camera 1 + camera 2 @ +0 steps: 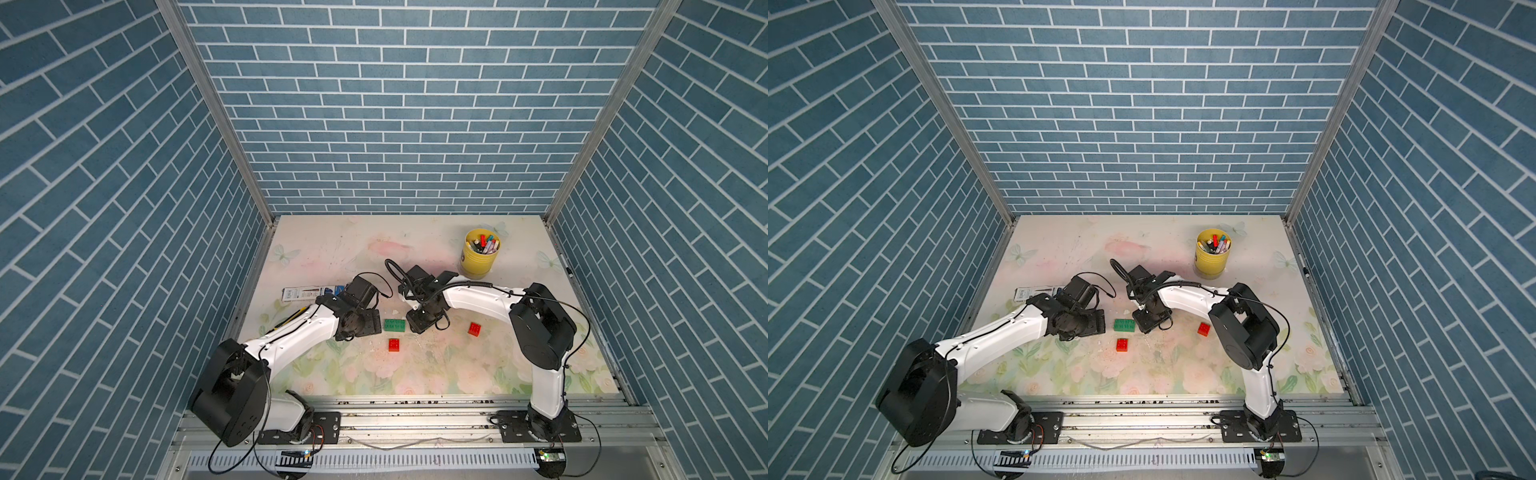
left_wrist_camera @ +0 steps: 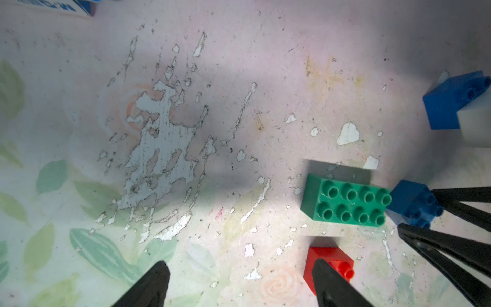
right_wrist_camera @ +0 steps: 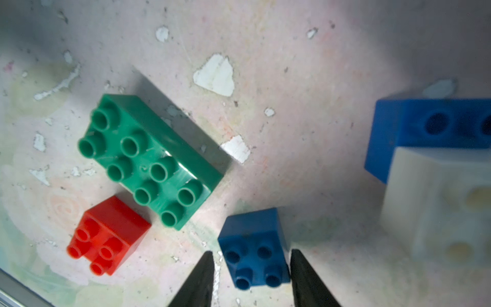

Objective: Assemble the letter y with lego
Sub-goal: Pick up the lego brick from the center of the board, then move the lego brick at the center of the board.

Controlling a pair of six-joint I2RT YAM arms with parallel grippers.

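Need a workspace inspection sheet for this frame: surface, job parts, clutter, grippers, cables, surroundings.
Surface: floral tabletop, print chipped in patches.
Job's things: green brick, red brick, second red brick and blue brick lie loose. The white brick is against the second blue brick; cannot tell if joined. No Y yet.
Clutter: yellow cup of markers, white-blue box.
Grippers: left gripper open, empty; right gripper straddles the blue brick, grip unclear.
Cables: black wrist cables, none seen on bricks.
Surroundings: blue brick-pattern walls, metal rail in front.
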